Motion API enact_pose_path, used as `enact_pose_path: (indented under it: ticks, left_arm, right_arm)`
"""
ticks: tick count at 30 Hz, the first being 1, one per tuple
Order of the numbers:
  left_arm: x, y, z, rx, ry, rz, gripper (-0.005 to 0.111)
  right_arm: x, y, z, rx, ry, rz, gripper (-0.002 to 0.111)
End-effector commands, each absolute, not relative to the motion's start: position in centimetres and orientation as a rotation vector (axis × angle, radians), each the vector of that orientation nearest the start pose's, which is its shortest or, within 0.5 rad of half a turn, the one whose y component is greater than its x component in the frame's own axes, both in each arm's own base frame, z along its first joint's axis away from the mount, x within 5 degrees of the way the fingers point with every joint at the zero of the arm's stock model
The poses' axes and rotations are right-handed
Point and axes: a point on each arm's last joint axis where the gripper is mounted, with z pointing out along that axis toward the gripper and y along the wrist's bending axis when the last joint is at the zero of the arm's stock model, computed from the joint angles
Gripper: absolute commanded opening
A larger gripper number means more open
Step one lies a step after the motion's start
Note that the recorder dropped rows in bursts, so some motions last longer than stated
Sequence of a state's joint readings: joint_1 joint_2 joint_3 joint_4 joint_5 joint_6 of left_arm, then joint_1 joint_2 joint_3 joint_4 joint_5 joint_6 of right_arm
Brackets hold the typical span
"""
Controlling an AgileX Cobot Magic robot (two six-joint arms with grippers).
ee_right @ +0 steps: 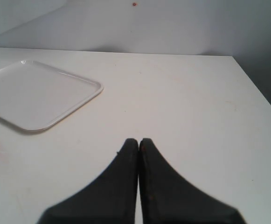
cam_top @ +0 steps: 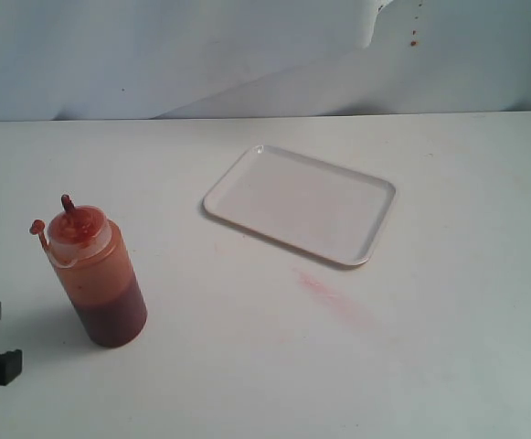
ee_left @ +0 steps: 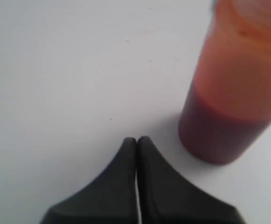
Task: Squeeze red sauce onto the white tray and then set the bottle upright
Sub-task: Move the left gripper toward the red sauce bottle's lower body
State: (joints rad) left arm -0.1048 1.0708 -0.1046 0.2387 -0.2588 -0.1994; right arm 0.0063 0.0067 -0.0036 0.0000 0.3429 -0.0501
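The bottle (cam_top: 100, 274) stands upright on the table (cam_top: 430, 357), well apart from the white tray (cam_top: 302, 203), at the tray's 8 o'clock; the left gripper (ee_left: 136, 140), jaws pressed together, sits near the bottle, untouching; the right gripper (ee_right: 138, 141) is likewise closed, empty.

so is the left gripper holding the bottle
No, the left gripper is shut on nothing, and the bottle stands upright beside it, untouched.
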Motion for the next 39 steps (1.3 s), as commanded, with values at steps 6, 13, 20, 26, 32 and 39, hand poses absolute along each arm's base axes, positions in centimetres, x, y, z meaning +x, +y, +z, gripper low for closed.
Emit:
enact_pose_path:
  ticks: [6,13,20,26,32,39]
  left_arm:
    - [13.8,-3.6,13.4,0.457,2.084,-0.200,0.000]
    - [13.8,-4.8,13.4,0.653,1.985,-0.272,0.000]
    - [13.8,-5.1,12.5,0.714,2.012,-0.288,0.000]
    - [13.8,-6.1,11.4,0.877,1.948,-0.377,0.000]
    - [14.0,-6.1,10.1,0.857,2.006,-0.394,0.000]
    - [14.9,-6.2,8.6,0.857,2.078,-0.430,0.000]
  right_arm:
    - [5.4,0.0,18.2,-0.043,1.826,-0.033,0.000]
    - [5.4,0.0,18.2,-0.043,1.826,-0.033,0.000]
    - [5.4,0.0,18.2,-0.043,1.826,-0.033,0.000]
    - [5.4,0.0,18.2,-0.043,1.826,-0.033,0.000]
    - [5.4,0.0,18.2,-0.043,1.826,-0.033,0.000]
    - [5.4,0.0,18.2,-0.043,1.826,-0.033,0.000]
